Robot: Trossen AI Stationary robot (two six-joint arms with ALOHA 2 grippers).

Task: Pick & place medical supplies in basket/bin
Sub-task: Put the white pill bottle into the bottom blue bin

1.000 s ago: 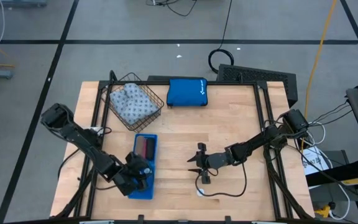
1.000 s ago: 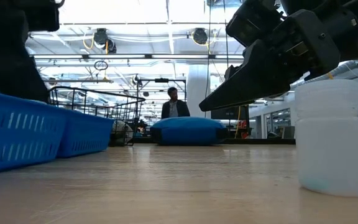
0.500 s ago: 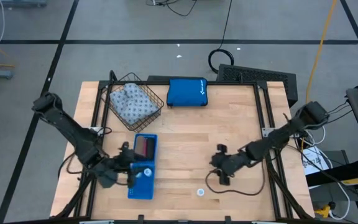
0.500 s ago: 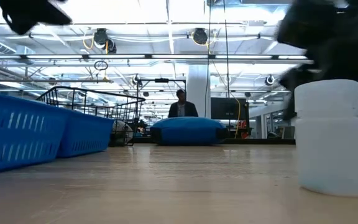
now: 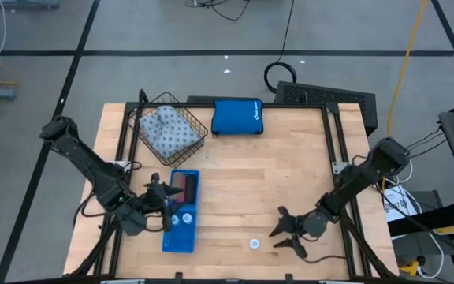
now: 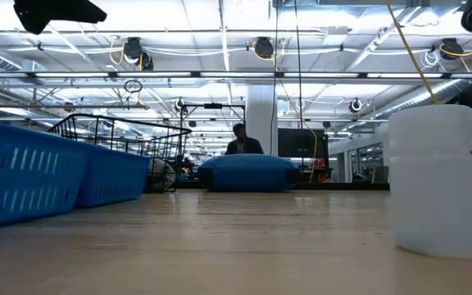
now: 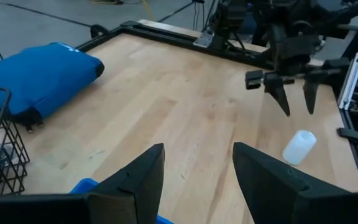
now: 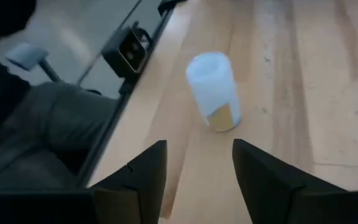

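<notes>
Industrial lab, ceiling trusses (image 6: 220, 78), strip lighting (image 6: 179, 16)

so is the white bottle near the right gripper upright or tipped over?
Upright. The white bottle stands on its base on the table, cap up; the right gripper sits beside it, not touching.

A pale wooden desk (image 5: 227, 173) stands on a grey floor (image 5: 46, 87) crossed by dark lines. A black cable coil (image 5: 280, 75) lies on the floor beside a dark mat (image 5: 329, 99). Across the desk, the hall shows rows of ceiling lights (image 6: 260, 47) on white beams, a white pillar (image 6: 260, 119), and a person (image 6: 241, 141) far off.
</notes>
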